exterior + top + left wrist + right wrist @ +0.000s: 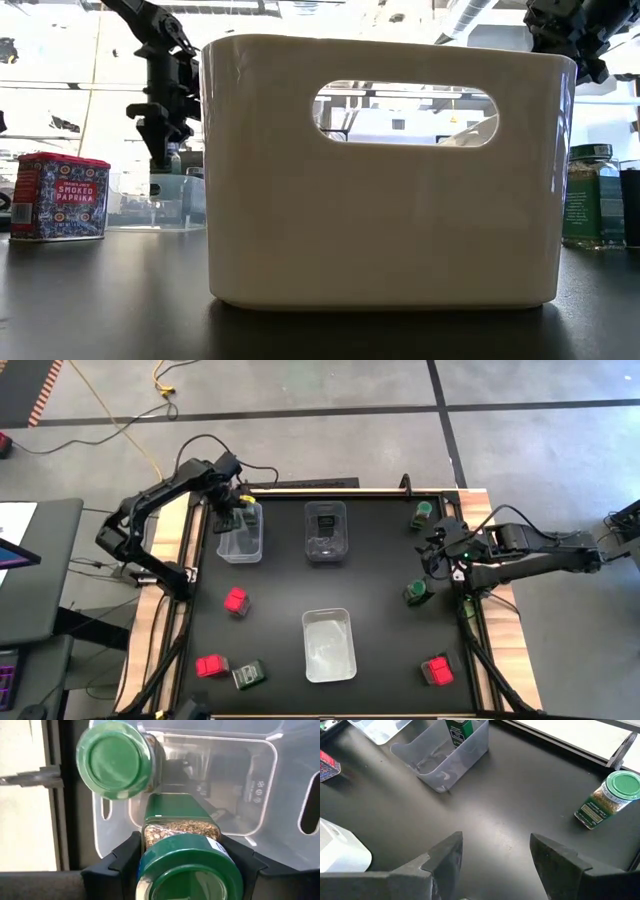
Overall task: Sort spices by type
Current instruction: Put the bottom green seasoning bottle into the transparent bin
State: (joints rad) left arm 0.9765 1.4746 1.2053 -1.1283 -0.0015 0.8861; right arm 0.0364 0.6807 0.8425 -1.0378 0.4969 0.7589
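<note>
L pincer (187, 870) clamps a green-lidded spice jar (187, 865) over the clear bin (240, 535) at table's far left; another green-lidded jar (116, 760) already lies in it. R pincer (495, 855) spread wide, empty, above the table (520, 795) nr a standing jar (610, 800).

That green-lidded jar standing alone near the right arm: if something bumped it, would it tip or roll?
The green-lidded jar looks taller than wide, so a high nudge would probably topple it. Its body looks squarish, so it might not roll far. It appears full of spice, so likely not feather-light.
</note>
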